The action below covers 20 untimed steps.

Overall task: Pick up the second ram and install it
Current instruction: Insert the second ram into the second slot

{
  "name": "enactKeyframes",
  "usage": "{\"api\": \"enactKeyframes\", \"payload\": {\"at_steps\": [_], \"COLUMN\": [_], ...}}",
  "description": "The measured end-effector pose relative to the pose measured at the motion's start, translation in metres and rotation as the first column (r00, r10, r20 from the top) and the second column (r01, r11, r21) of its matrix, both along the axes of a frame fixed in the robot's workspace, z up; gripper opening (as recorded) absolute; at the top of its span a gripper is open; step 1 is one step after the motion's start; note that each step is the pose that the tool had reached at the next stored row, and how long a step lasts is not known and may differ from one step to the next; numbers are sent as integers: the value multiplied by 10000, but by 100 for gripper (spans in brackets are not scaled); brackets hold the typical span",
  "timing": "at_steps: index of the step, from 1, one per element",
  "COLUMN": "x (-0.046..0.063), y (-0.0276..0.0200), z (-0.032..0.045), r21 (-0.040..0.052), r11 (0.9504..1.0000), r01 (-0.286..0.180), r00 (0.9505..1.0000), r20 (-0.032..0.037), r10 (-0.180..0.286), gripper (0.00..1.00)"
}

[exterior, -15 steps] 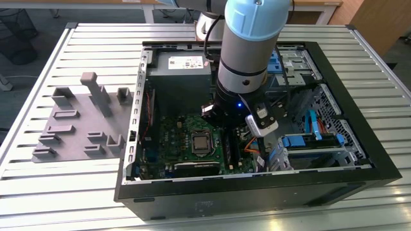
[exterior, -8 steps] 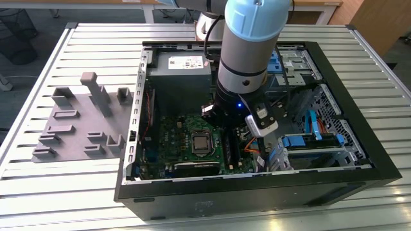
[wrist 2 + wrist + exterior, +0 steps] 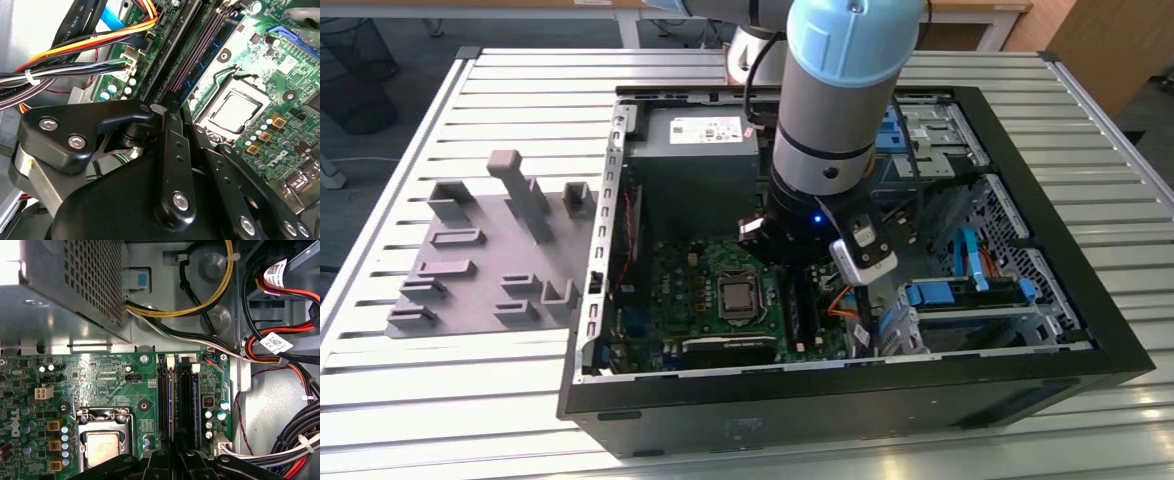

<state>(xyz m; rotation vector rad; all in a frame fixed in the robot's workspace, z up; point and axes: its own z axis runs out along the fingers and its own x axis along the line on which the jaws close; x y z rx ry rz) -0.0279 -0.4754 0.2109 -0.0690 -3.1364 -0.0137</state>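
Currently the second ram (image 3: 194, 405) appears seated edge-up in a black slot beside the first, directly under the pincer (image 3: 172, 460); pincer state: nearly closed. Risk: an unlatched end leaves the stick tilted; cable bundle (image 3: 280, 445) lies close, snag possible.

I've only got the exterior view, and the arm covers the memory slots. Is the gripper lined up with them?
Observer: Yes. In the first wrist view the gripper sits over one end of the long black slots.
Operator: Any stick seated?
Observer: In the second wrist view a blue-green memory stick stands in a slot on the processor socket's side; the slot beside it looks empty.
Operator: Cables across the slots?
Observer: No. In the first wrist view the cable bundle lies off to the side away from the socket.
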Motion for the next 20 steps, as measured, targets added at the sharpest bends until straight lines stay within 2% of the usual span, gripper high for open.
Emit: {"api": "enactKeyframes", "payload": {"at_steps": [20], "x": [22], "y": [0], "z": [27], "r21": [7], "r11": [10000], "r01": [-53], "r00": [10000], "r20": [-4], "r10": [53], "gripper": [14]}}
